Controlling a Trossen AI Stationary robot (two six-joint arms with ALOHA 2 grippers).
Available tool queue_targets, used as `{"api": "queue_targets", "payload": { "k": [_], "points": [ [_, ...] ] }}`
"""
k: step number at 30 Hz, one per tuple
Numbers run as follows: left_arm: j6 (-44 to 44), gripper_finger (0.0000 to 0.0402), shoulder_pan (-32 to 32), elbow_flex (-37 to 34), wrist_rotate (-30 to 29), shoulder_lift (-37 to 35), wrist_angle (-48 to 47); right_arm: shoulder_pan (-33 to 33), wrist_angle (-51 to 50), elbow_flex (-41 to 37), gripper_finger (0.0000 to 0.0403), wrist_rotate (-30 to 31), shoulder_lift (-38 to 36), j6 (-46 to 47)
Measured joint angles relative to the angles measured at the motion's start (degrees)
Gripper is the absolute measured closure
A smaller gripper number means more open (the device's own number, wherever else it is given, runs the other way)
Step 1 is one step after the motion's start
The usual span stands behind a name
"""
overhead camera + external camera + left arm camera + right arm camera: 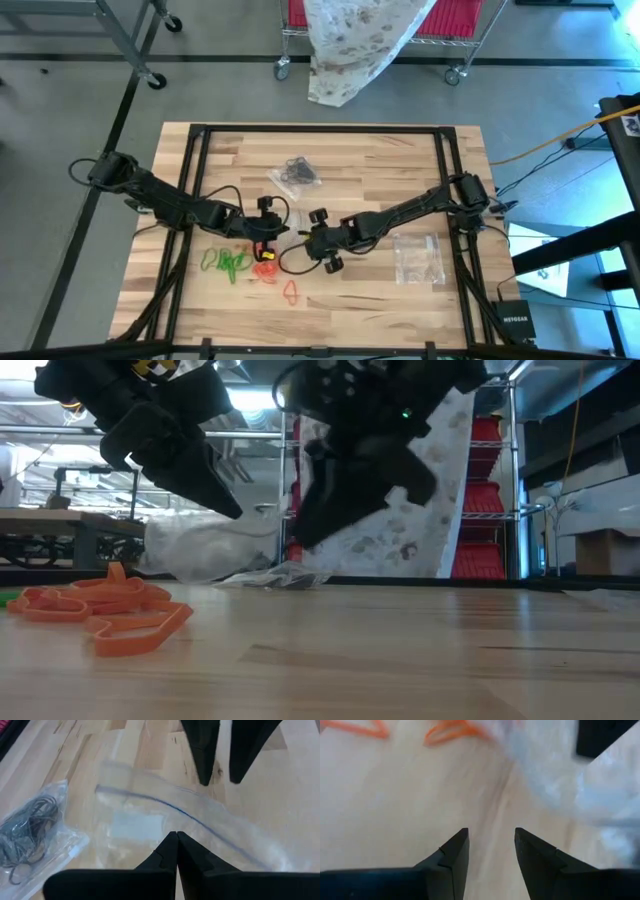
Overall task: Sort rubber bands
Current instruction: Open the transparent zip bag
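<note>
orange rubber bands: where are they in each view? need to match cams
High: orange rubber bands lie near the table's front edge, just front of the left pincer.
Low: heap at far left on the tabletop.
Left wrist: not in it.
Right wrist: along the picture's upper edge.
Shared landmark: the clear empty bag beside them.

Probably a lab or workshop, wire shelving cart (455,40) on casters, concrete floor (80,150), wooden worktable (400,300)

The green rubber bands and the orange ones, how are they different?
The green rubber bands lie bunched in one tangle; the orange rubber bands are more spread, with one loop lying apart. Green sits farther toward the left arm's side than orange. Both lie loose on the wooden table, outside any bag.
</note>
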Motion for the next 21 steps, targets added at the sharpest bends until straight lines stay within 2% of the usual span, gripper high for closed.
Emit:
{"api": "queue_targets", "payload": {
  "k": [8, 12, 17, 21],
  "points": [
    [-0.3, 0.0402, 0.0, 0.0, 0.0, 0.0, 0.3, -0.2, -3.7, 0.0, 0.0252, -1.3, 0.0, 13.5],
    [-0.4, 0.0402, 0.0, 0.0, 0.0, 0.0, 0.3, -0.6, -5.3, -0.7, 0.0252, -2.2, -0.3, 17.0],
    [-0.4, 0.0402, -0.1, 0.0, 0.0, 0.0, 0.4, -1.3, -2.9, -10.6, 0.0252, -2.3, -4.7, 21.5],
    [-0.7, 0.0402, -0.1, 0.0, 0.0, 0.0, 0.5, -2.7, 11.4, -20.6, 0.0252, -2.0, -11.8, 28.8]
  ]
}}
